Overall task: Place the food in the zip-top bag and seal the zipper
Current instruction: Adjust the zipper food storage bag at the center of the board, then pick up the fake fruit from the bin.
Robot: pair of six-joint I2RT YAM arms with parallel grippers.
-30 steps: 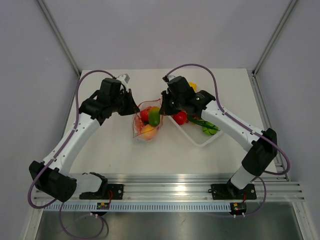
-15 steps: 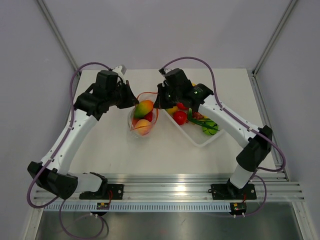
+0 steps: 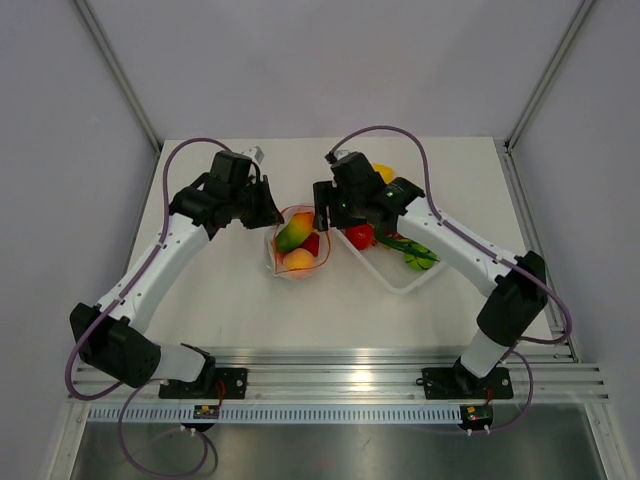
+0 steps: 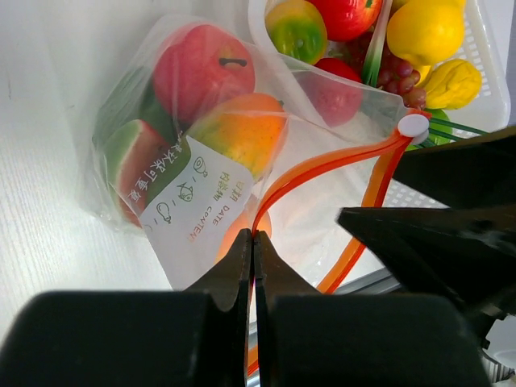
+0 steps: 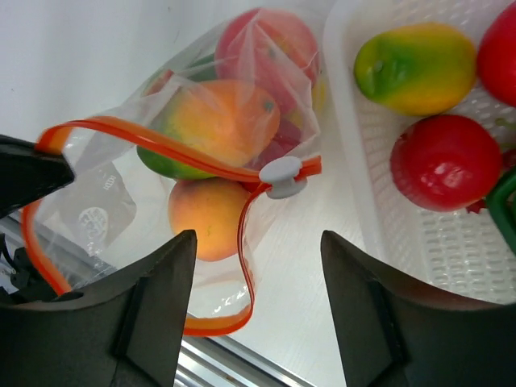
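The zip-top bag (image 3: 294,246) lies on the table between my two grippers, its mouth gaping. Inside it are food pieces: a red apple (image 4: 201,72), an orange-green mango (image 5: 214,121), a peach (image 5: 208,218) and a watermelon slice (image 4: 133,165). My left gripper (image 4: 254,238) is shut on the orange zipper (image 4: 322,165) at its left end. A white slider (image 5: 280,173) sits at the other end of the strip. The right gripper (image 5: 258,242) hangs open just above that slider, with nothing between its fingers. More food lies in the tray: a mango (image 5: 415,64) and a red fruit (image 5: 443,161).
The white rectangular tray (image 3: 400,278) stands right of the bag, touching it, with a lemon (image 4: 423,31) and green vegetables (image 3: 418,258) inside. The right gripper's dark fingers (image 4: 451,234) fill the right side of the left wrist view. A metal rail (image 3: 340,365) runs along the near edge.
The right gripper, shut at the bag's mouth before, has opened and let go. The bag, raised half a second ago, has come back down; the left gripper keeps its hold.
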